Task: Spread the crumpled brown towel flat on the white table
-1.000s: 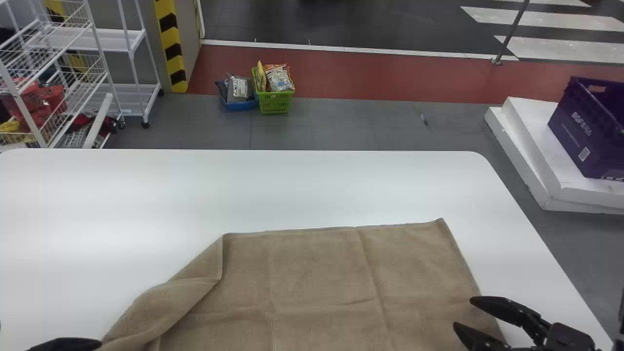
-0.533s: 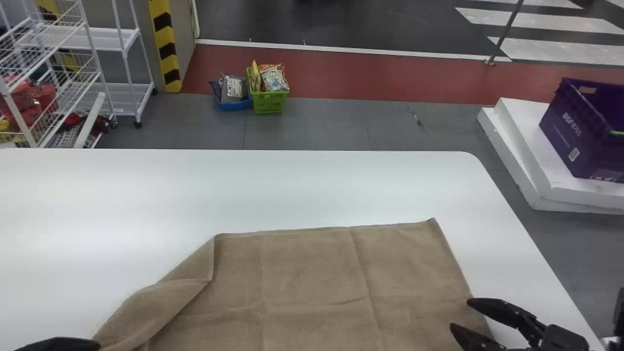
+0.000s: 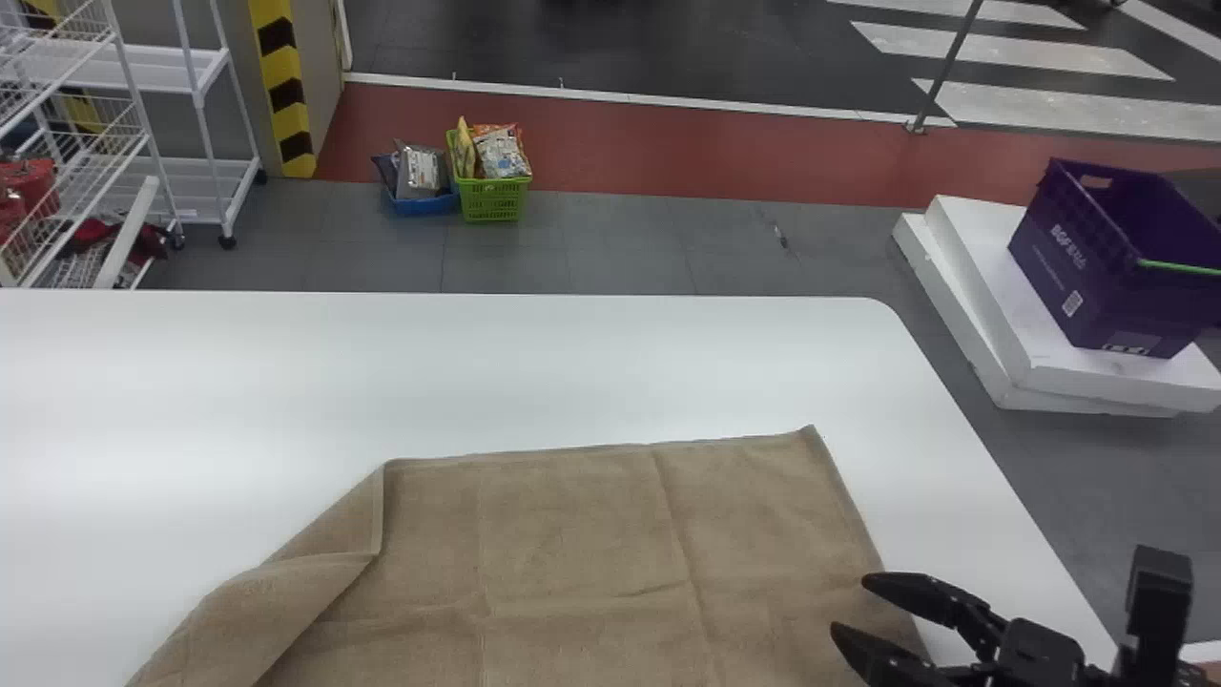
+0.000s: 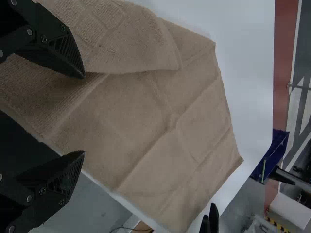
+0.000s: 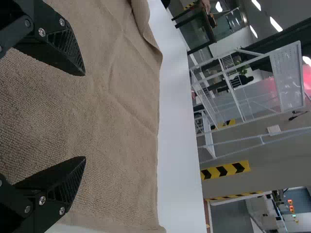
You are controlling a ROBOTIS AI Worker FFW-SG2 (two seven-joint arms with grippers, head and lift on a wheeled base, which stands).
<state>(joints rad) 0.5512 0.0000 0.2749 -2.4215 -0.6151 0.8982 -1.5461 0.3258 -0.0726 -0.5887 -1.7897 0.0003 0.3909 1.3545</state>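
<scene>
My black two-fingered right hand [image 3: 848, 603] is wide open, holding nothing, at the brown cloth towel [image 3: 572, 534]'s near right side. My left hand [image 4: 83, 115], equally open and empty, hovers by its folded-over flap [image 4: 131, 46], above the white surface [image 3: 525, 367].

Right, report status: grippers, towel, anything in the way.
Left gripper open near the fold. Right gripper open at right edge of towel. Towel mostly flat, creased. Left-side fold in the way.
</scene>
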